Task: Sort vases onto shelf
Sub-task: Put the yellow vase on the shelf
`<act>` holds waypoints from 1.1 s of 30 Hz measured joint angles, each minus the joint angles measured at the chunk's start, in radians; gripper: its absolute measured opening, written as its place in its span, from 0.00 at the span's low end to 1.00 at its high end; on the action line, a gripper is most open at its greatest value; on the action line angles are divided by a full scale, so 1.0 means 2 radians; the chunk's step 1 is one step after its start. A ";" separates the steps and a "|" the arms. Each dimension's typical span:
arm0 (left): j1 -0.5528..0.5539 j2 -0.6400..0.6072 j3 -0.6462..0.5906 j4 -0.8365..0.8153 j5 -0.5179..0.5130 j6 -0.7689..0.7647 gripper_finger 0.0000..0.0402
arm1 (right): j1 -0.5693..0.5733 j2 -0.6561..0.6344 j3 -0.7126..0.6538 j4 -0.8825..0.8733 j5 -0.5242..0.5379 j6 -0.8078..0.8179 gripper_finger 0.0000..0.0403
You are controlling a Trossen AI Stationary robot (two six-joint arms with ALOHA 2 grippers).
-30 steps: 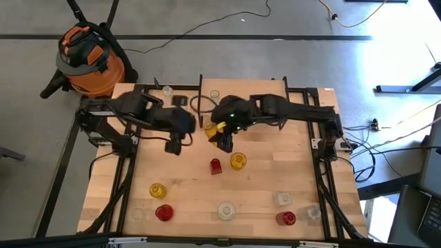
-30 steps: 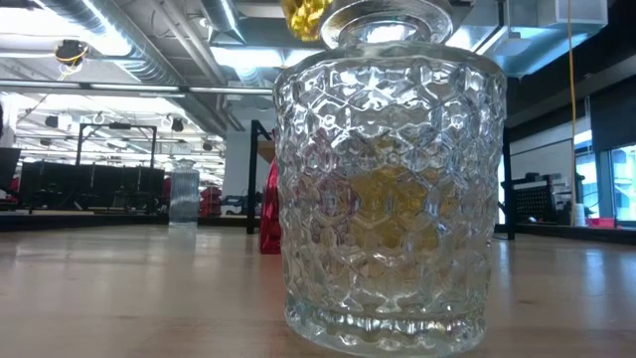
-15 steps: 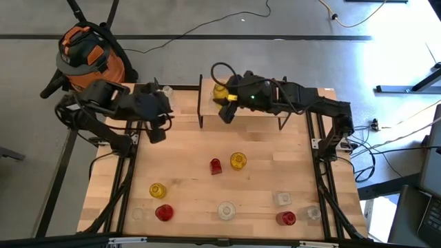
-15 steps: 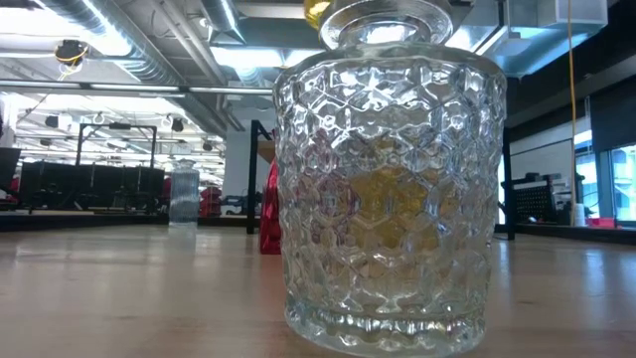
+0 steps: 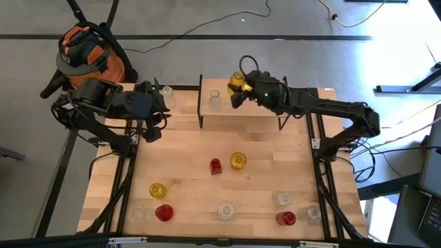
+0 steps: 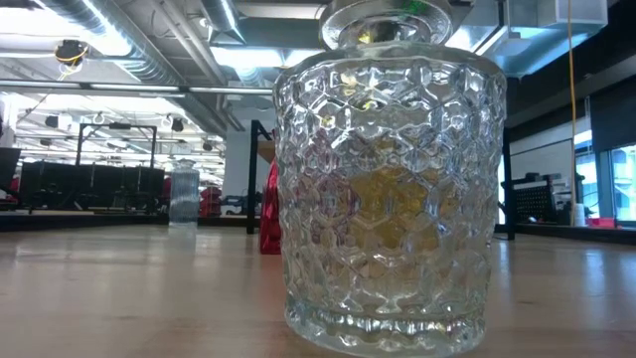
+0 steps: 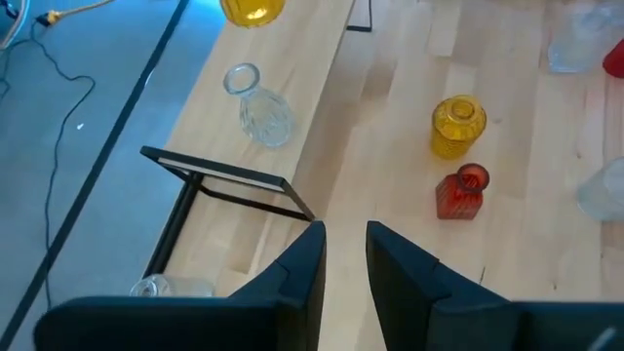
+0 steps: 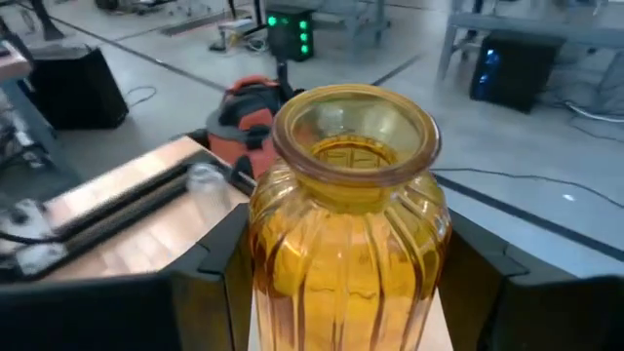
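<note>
Hanging upright over the back edge of the shelf, neck up, the yellow ribbed vase is clasped at its body by the right gripper, a clear vase standing on the shelf just beside; the left gripper, fingers a narrow gap apart and empty, waits off the shelf's left end

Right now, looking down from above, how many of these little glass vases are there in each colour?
Yellow vases: 3, one held in the right gripper, two on the table.
Red vases: 3.
Clear vases: 6, one on the shelf, five on the table.
Total: 12.
</note>
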 joint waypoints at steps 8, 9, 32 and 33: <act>0.001 0.001 0.000 0.000 -0.022 0.016 0.17 | -0.102 0.027 -0.027 0.016 -0.098 0.019 0.50; 0.001 0.001 0.000 0.000 -0.023 0.016 0.17 | -0.112 0.032 -0.027 0.017 -0.099 0.021 0.50; 0.001 0.001 -0.001 0.000 -0.034 0.012 0.17 | -0.134 0.111 -0.027 0.056 -0.098 0.034 0.50; 0.001 0.001 -0.001 0.000 -0.034 0.012 0.17 | -0.134 0.111 -0.027 0.056 -0.100 0.033 0.50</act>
